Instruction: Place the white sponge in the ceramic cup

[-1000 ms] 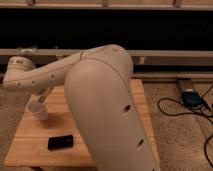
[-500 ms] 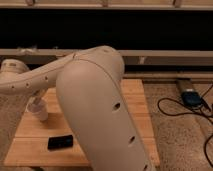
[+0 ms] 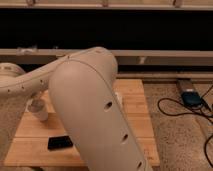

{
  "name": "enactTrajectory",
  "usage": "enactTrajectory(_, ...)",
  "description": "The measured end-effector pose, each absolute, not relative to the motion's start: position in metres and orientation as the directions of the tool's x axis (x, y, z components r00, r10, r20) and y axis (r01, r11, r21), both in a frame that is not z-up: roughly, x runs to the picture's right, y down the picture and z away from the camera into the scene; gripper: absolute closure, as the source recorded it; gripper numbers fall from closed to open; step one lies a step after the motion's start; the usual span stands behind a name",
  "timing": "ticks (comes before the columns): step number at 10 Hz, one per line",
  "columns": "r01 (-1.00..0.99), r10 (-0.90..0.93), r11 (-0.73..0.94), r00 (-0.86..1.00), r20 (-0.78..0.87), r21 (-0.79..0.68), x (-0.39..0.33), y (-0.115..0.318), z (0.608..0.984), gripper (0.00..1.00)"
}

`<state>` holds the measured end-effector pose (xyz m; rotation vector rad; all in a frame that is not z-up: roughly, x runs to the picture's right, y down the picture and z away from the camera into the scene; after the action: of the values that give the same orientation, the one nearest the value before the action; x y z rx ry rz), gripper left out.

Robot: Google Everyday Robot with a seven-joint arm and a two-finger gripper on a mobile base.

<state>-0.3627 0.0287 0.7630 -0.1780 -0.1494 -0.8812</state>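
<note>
The ceramic cup (image 3: 38, 109) stands upright on the left part of the wooden table (image 3: 135, 120), its upper part partly covered by my arm. My arm (image 3: 85, 100) fills the middle of the view and reaches left over the cup to the frame's left edge. The gripper is partly in view, just above the cup. The white sponge is hidden. A small pale bit (image 3: 118, 98) peeks out right of the arm; I cannot tell what it is.
A black phone (image 3: 60, 143) lies flat near the table's front left. On the floor to the right are a blue device (image 3: 192, 98) and black cables (image 3: 190, 112). A long rail (image 3: 165, 56) and a dark wall run behind the table.
My arm has swung further left and lower, and its forearm now crosses just above the cup. The cup and the phone have not moved.
</note>
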Motion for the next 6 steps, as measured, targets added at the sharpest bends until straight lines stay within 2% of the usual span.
enactTrajectory(1,0.782,-0.757,0.617,0.621,0.203,-0.09,-0.3652,0.0298,0.7636,0.29)
enactTrajectory(3,0.789,-0.764,0.608,0.611,0.206,-0.087,-0.3692,0.0311,0.7648,0.2)
enactTrajectory(6,0.796,-0.771,0.6,0.602,0.211,-0.078,-0.3739,0.0317,0.7655,0.2)
